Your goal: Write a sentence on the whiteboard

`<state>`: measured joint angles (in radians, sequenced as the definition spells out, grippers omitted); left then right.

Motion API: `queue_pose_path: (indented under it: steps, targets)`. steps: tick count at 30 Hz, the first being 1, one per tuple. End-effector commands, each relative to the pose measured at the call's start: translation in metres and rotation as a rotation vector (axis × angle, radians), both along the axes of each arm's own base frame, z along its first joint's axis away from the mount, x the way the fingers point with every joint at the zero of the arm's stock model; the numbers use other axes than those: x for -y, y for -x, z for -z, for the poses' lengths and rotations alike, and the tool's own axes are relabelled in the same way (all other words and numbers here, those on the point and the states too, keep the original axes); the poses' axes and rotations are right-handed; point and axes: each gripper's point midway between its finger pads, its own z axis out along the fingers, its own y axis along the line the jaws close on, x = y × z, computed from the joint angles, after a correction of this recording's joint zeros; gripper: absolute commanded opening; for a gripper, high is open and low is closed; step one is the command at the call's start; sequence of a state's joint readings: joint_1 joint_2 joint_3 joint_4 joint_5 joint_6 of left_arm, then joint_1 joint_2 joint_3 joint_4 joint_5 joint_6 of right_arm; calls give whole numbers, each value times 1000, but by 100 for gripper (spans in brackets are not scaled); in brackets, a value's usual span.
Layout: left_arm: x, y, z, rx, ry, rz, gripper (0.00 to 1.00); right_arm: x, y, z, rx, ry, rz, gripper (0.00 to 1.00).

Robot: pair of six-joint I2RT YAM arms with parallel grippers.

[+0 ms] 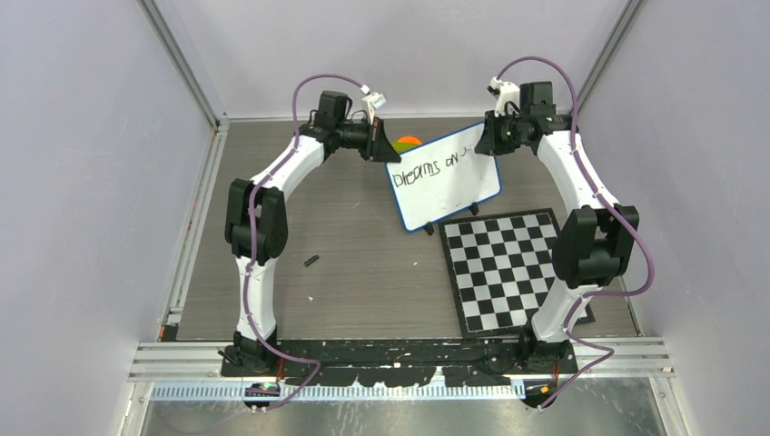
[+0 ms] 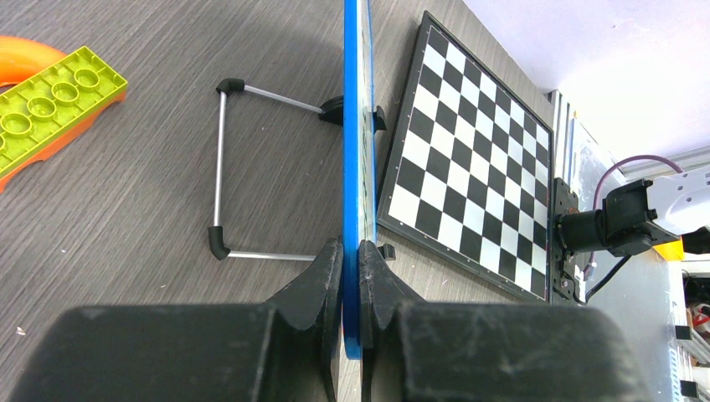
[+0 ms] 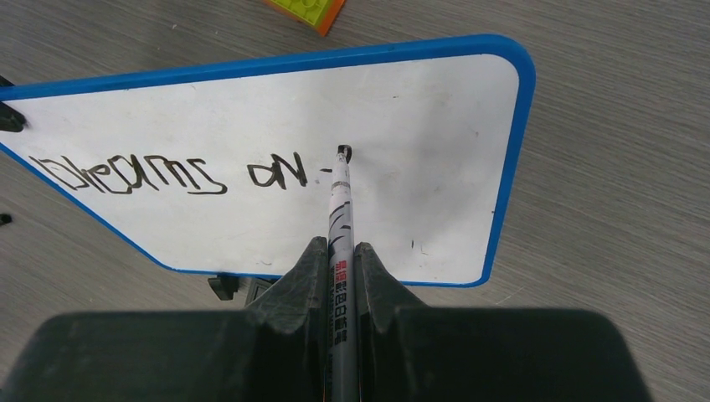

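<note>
- The whiteboard (image 1: 443, 177) sits upper middle in the top view. It leans on its wire stand (image 2: 220, 167), with its low corner just beside the checkerboard (image 1: 504, 268).
- The left gripper (image 2: 352, 247) is pinched narrow on the whiteboard's blue rim, one finger on each face. I'd say that grip is there to brace a light, propped board so it won't skate or tip under the pen.
- The right gripper (image 3: 339, 247) is clamped on a marker (image 3: 341, 201) that runs out between its fingers, nib at centre frame. I can't tell whether the nib touches the surface.
- The lettering (image 3: 167, 173) runs along the left half in the right wrist view: "Dreams", then a second word well under way. The nib waits just right of it, so the writing looks well over halfway done.
- A green brick (image 2: 50, 100) lies behind the whiteboard at the upper left of the left wrist view, well apart from the work.
</note>
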<state>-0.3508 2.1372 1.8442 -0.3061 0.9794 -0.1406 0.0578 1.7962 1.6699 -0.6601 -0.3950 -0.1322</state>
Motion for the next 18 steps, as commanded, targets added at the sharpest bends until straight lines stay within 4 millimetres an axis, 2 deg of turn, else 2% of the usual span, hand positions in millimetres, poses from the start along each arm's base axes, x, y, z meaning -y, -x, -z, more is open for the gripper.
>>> queue_pose_path:
  steps: [1, 11, 18]
  targets:
    - [19, 29, 31, -107, -41, 79, 0, -10, -4, -12, 38, -25, -32, 0]
    - [19, 30, 32, -111, -43, 80, 0, -6, 8, 7, 0, 1, -41, 0]
    - [18, 30, 32, -109, -45, 79, 0, 4, 6, 7, 8, 32, -13, 0]
